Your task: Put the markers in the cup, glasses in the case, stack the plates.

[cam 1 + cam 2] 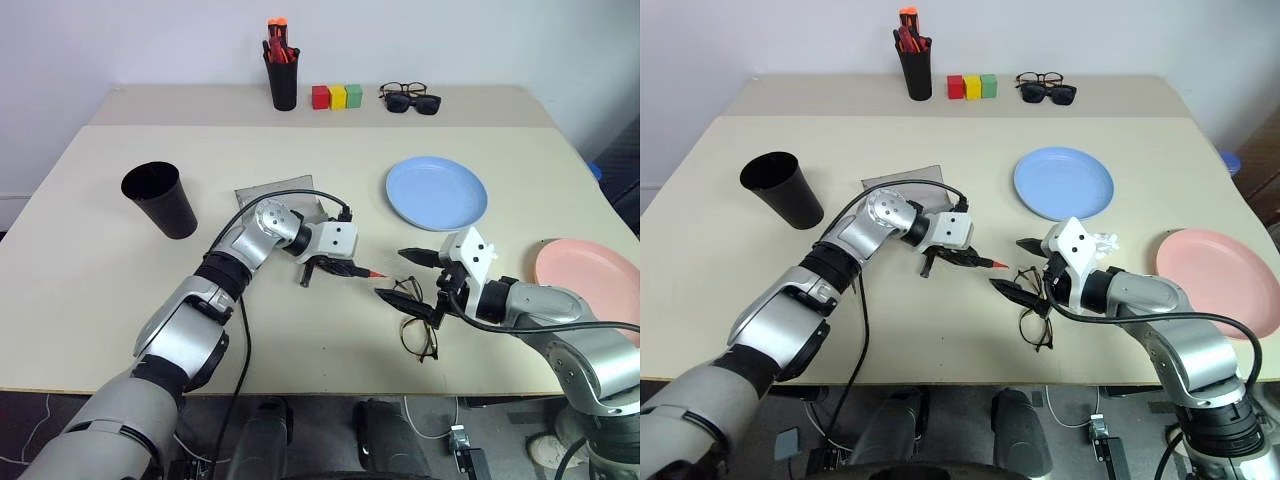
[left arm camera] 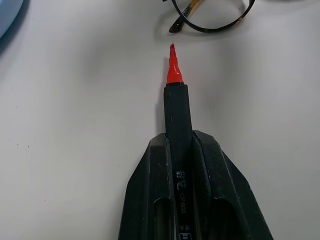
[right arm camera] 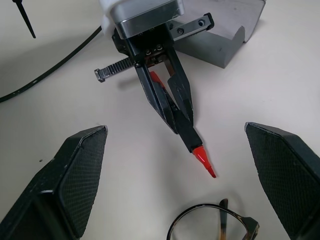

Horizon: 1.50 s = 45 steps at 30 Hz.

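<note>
- Right now the left pincer (image 1: 962,259) is pinching the black marker (image 2: 177,130); its two fingers press on the barrel from either side, and the red tip sticks out ahead, pointing toward the glasses (image 1: 1034,318).
- Gripped that way, along its length, the marker looks ready to be carried tip-first to the cup (image 1: 782,189), which stands upright near the bench (image 1: 720,250) edge on the robot's left, well apart from the pincer.
- Meanwhile the right pincer (image 1: 1023,268) is spread wide, hanging just over the glasses, one finger on each side of the near lens; to my eye it is lined up to close on the frame, but it holds nothing.
- The glasses lie flat on the bench with their arms folded in, just beyond the marker's tip and not touching it.
- Behind the left wrist sits the grey case (image 3: 225,35), lid open, so the glasses have a short trip.
- The blue plate (image 1: 1063,183) and the pink plate (image 1: 1220,280) lie apart, not yet stacked.
- I cannot spot the white marker.
</note>
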{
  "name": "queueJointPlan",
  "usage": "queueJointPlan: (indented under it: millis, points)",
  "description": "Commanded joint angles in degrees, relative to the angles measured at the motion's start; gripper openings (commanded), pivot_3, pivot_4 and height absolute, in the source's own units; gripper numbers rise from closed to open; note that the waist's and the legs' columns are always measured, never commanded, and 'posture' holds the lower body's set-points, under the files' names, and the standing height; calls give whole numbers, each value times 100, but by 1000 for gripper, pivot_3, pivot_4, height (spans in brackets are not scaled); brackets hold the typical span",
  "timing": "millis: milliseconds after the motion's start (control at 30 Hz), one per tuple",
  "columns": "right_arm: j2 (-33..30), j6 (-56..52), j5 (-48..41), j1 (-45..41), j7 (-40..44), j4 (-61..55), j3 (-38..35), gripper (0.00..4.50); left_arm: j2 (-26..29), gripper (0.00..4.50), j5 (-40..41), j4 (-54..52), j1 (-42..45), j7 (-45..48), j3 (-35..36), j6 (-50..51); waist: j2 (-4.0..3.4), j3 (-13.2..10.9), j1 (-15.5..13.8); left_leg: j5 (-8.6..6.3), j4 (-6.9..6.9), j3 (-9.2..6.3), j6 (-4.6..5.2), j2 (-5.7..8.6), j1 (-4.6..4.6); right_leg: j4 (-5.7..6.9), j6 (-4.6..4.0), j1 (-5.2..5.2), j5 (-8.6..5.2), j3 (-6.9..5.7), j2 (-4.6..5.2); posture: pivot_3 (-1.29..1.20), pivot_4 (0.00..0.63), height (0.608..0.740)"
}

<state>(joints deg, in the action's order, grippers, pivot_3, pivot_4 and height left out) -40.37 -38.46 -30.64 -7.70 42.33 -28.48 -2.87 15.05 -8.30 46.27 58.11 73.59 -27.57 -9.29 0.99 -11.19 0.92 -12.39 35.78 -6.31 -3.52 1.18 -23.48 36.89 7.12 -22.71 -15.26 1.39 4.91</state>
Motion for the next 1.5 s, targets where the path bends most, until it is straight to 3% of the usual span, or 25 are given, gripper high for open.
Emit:
queueJointPlan:
  millis: [33, 200, 400, 633, 867, 1133, 1500]
  points:
    - [12, 17, -100, -125, 19, -178, -55, 4500, 43, 17, 144, -75, -22, -225, 358, 313, 0, 0, 7, 0, 0, 0, 0, 0, 0, 2, 0, -1, 0, 0, 0, 0, 150, 740]
    - [-26, -6, -111, -244, 84, -139, -42, 4500, 403, 17, 1192, -1079, 18, -948, 1854, 1441, 3, -5, 36, 0, 1, -2, 0, -1, -5, 15, 0, -14, -1, 1, -1, 0, 150, 740]
    - [244, -16, -93, -696, 78, -41, 307, 4500, 795, 17, 1429, -2808, -333, -3775, 3765, 1581, 3, -5, 24, 0, 3, -1, 0, -1, -3, 18, 1, -15, -1, 3, 1, 0, 150, 740]
    - [1245, 68, 232, -1558, -426, 272, 1035, 4500, 882, 17, 1077, -4960, -1821, -5703, 4711, 2326, 0, -3, 16, 2, 2, -1, -4, -1, 4, 23, 1, -13, -1, 6, 0, 0, 150, 740]
    - [2099, 235, 511, -2091, -681, 671, 1477, 4500, 800, 17, 989, -5139, -2698, -6479, 4859, 2223, 7, 0, -32, 2, 10, -6, -5, 2, -2, 21, 0, -11, 0, 2, 1, 0, 150, 740]
    - [2175, 287, 542, -2119, -575, 692, 1498, 4500, 725, 17, 1132, -4825, -3063, -6713, 4874, 1824, 7, 0, 19, 2, 6, -4, -5, 3, -1, 23, -1, -14, 0, 3, 0, 0, 150, 740]
    - [2159, 254, 514, -2005, -566, 554, 1509, 4500, 811, 17, 1320, -4019, -2892, -6642, 4813, 1162, 7, 0, 9, 2, 5, -4, -5, 1, 0, 23, -1, -15, 0, 3, 0, 0, 150, 740]
